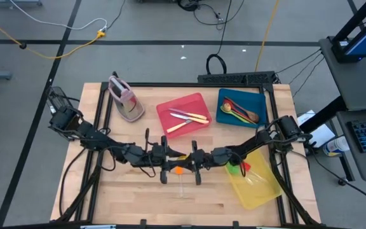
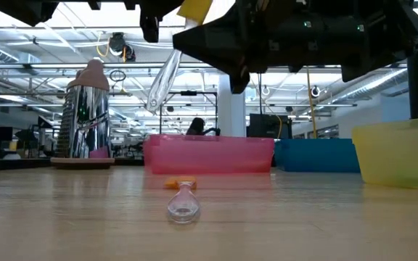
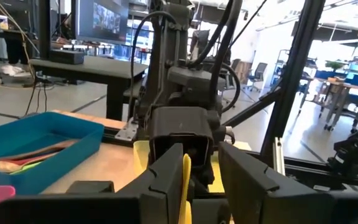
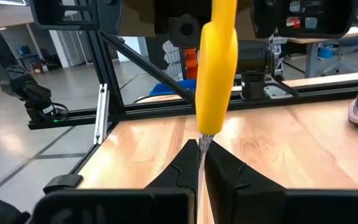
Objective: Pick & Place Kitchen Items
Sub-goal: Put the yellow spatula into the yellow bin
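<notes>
Wooden table [image 1: 132,197] in an open workshop, no legible writing, right gripper [image 4: 201,163] clamped on a yellow-headed clear-handled utensil [image 4: 215,68] mid-table, left gripper [image 3: 199,180] apparently parted around its head, orange-headed piece [image 2: 182,197] lying below.

The table [image 1: 132,194] is pale wood, matt, laid in narrow strips with visible grain. At upper centre of the high view the red tray [image 1: 184,115], the blue tray [image 1: 240,107] and, lower right, the yellow tray [image 1: 254,184] look like smooth plastic — the yellow one slightly see-through. The grater [image 2: 86,116] at the left of the low view has a shiny, mirror-like metal body. The yellow utensil [image 4: 215,65] is glossy plastic with a clear handle. On the table lies an orange-headed utensil [image 2: 183,204], its handle glassy and transparent. Both arms look matt black.
</notes>
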